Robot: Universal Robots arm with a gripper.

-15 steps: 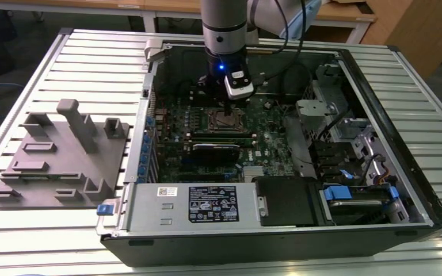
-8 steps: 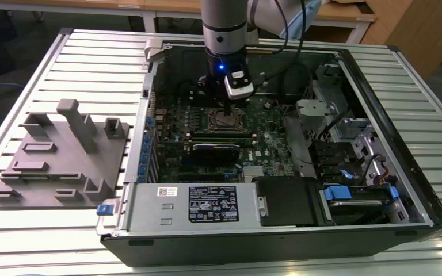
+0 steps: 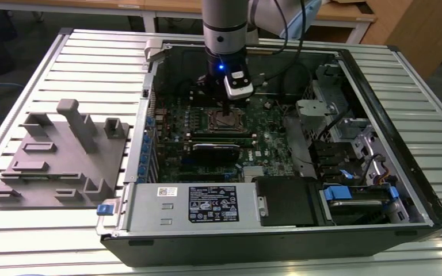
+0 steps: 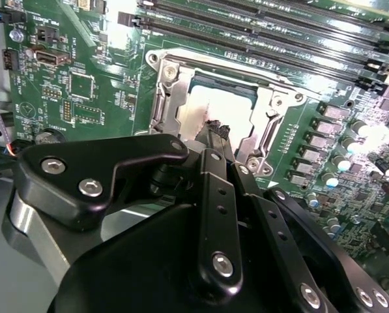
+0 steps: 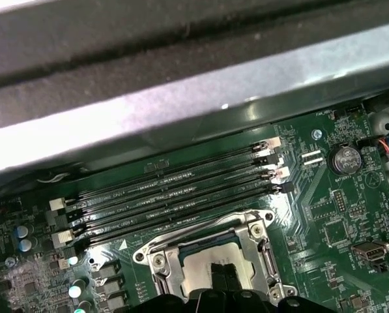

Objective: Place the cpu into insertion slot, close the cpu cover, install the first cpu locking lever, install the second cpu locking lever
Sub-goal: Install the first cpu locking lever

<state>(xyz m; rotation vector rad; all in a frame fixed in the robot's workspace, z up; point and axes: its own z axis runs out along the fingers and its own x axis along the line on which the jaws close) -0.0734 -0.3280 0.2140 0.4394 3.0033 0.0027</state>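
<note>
The cpu lies flat in the insertion slot, its pale metal top showing through the window of the cpu cover, which lies down around it. The gripper stands over the chip's middle with its two dark fingertips pressed together, their tips at or just above the metal top. In the exterior view, the slot sits on the green motherboard, inside the open computer case. At ten o'clock from it in the first wrist view run the long black memory slots.
</note>
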